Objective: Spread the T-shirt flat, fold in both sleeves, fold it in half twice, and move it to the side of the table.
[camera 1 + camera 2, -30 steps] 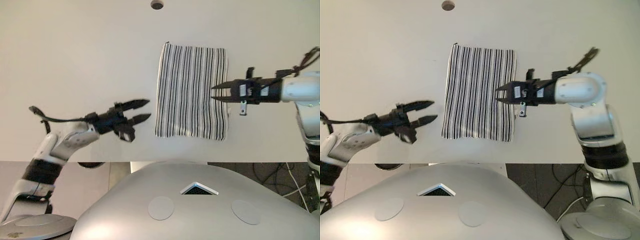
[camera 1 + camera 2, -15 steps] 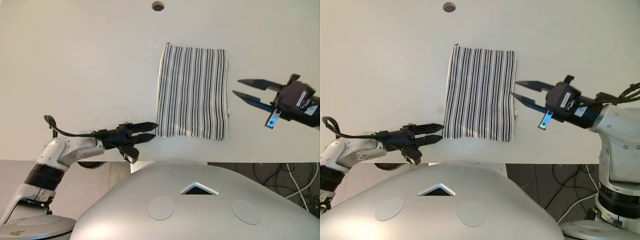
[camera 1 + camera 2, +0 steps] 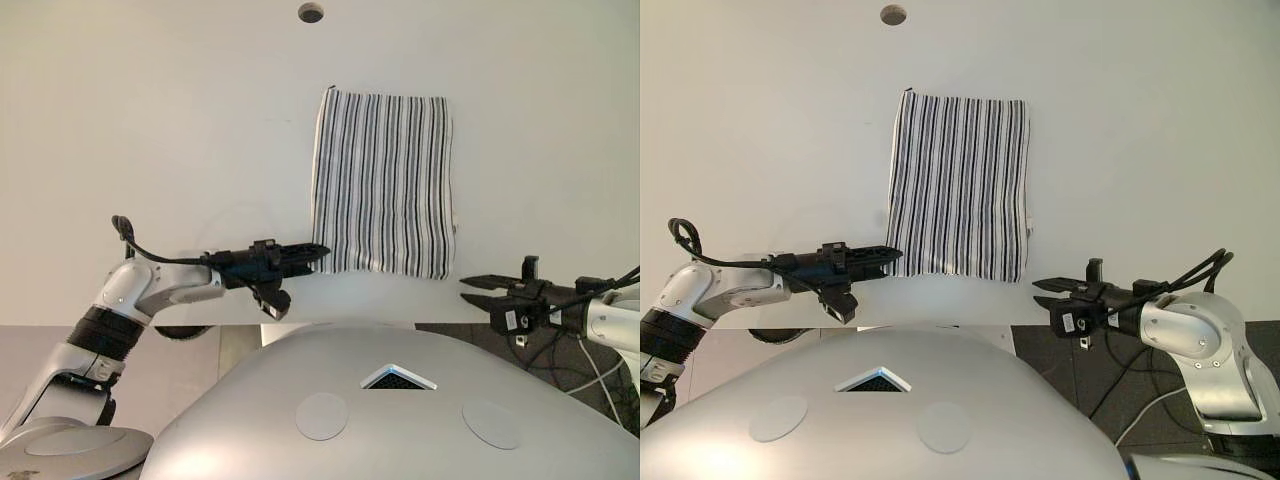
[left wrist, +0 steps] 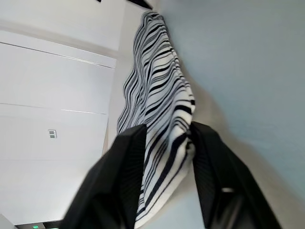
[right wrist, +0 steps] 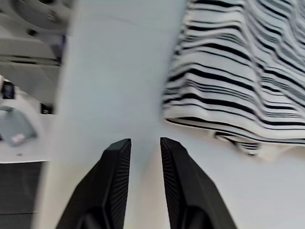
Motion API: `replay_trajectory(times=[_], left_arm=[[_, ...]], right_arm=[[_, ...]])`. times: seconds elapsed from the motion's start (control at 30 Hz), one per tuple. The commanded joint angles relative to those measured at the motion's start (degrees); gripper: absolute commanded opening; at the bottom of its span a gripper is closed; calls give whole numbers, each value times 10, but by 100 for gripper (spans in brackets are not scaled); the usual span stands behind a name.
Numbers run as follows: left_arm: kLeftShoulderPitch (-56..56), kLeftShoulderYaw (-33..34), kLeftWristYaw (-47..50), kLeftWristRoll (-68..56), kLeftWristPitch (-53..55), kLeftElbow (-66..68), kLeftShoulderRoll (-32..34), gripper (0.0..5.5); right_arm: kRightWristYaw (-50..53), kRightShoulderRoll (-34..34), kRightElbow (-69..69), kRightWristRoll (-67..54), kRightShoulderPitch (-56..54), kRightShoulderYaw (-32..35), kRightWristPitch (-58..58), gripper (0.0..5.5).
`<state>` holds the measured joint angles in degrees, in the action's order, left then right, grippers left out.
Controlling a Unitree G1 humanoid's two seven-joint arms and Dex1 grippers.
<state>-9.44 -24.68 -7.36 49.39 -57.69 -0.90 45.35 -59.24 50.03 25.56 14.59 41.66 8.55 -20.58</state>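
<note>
Stretching low over the table (image 3: 150,120), our left gripper (image 3: 318,250) pinches the shirt (image 3: 385,180) by its near corner; our right gripper (image 3: 468,291) hangs level, fingers slightly parted, holding nothing.

No lettering, label, number or sign can be read on anything here.

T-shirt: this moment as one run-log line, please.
T-shirt folded, on table | left hand shut on near-left corner | right hand open, apart from shirt
</note>
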Motion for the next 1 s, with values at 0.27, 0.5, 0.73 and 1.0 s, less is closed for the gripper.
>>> replay_trajectory(times=[0.27, 0.5, 0.73, 1.0], left_arm=[[-22, -36, -48, 44, 35, 40, 22, 55], [-15, -40, -46, 47, 37, 48, 27, 17], [-9, -42, -46, 48, 41, 49, 30, 14], [-6, -41, -49, 43, 41, 43, 31, 14]], right_arm=[[40, 14, -5, 34, -47, -41, 38, 178], [54, 23, -1, 41, -53, -45, 56, 295], [77, 17, 10, 59, -78, -66, 65, 359], [80, 19, 5, 84, -114, -117, 67, 359]])
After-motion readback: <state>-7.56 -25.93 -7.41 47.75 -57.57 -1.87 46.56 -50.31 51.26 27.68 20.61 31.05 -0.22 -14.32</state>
